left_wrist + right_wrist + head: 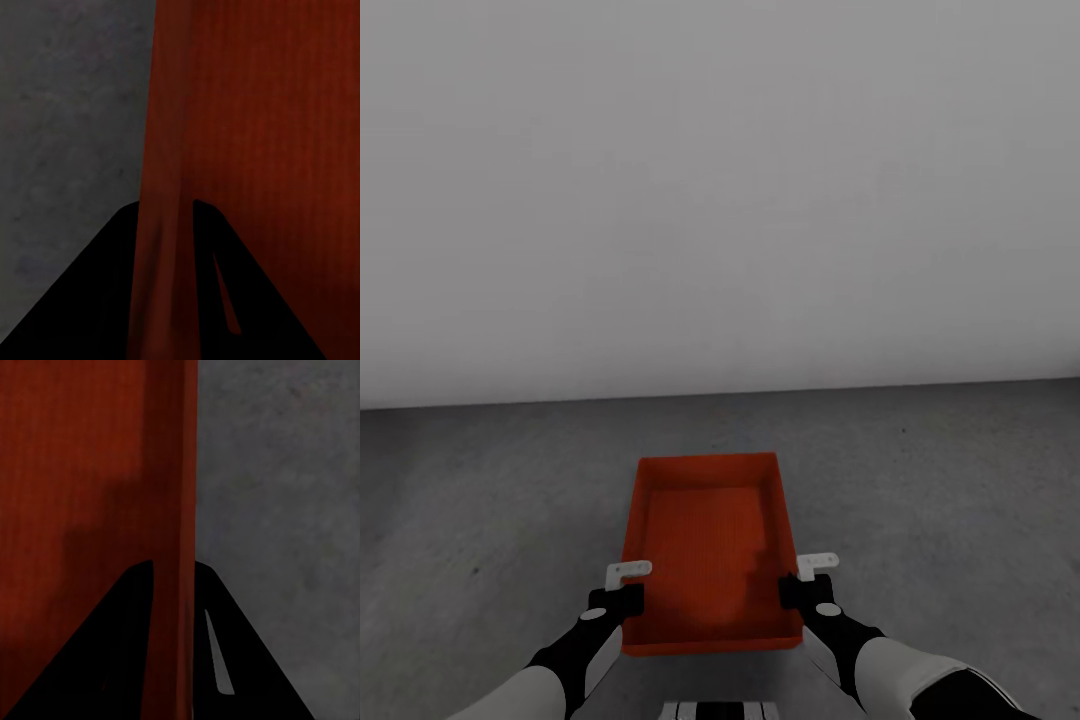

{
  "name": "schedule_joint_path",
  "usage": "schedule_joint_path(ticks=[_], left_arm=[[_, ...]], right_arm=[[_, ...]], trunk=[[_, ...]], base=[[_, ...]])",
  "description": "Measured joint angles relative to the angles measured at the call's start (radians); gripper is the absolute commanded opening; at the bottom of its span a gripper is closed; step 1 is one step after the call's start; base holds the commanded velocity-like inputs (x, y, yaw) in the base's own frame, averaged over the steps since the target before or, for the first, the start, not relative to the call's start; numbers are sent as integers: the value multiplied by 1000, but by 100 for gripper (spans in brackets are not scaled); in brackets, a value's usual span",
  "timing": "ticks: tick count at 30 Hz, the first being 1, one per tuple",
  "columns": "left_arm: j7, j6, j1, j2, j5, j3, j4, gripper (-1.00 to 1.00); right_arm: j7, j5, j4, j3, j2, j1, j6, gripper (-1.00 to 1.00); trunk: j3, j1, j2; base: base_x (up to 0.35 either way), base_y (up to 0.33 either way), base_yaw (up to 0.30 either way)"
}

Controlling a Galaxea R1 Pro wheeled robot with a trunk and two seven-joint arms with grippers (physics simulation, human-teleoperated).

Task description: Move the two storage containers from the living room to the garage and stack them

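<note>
Holding one storage container [710,545] over the grey floor [480,480], near a plain white wall [720,200]. Left gripper [622,596] and right gripper [800,588] each pinched shut on a side wall. Next, probably: lower it flat, then let go.

2 grippers [622,603] [802,592] clamped, arms forward

The storage container [710,540] is held above the floor [480,480] before the wall [720,190].
</note>
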Motion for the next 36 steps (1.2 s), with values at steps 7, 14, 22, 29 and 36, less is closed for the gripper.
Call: schedule_joint_path(ticks=[7, 14, 22, 29, 36], left_arm=[[-1, 0, 0, 0, -1, 0, -1, -100], [-1, 0, 0, 0, -1, 0, -1, -100], [-1, 0, 0, 0, -4, 1, -4, -100], [0, 0, 0, 1, -3, -1, -8, -100], [25, 6, 1, 8, 1, 12, 1, 100]], right_arm=[[0, 0, 0, -1, 0, 0, -1, -100], [0, 1, -1, -1, 0, 0, -1, -100], [0, 1, -1, -2, 0, 0, -5, -100], [0, 0, -1, -3, 0, 0, -10, -100], [-1, 14, -4, -44, 0, -1, -31, 100]], trunk=[[-16, 19, -35], [-16, 19, -35], [-16, 19, -35], [-16, 19, -35], [-16, 19, -35]], base=[[0, 0, 0], [0, 0, 0], [0, 0, 0], [0, 0, 0], [0, 0, 0]])
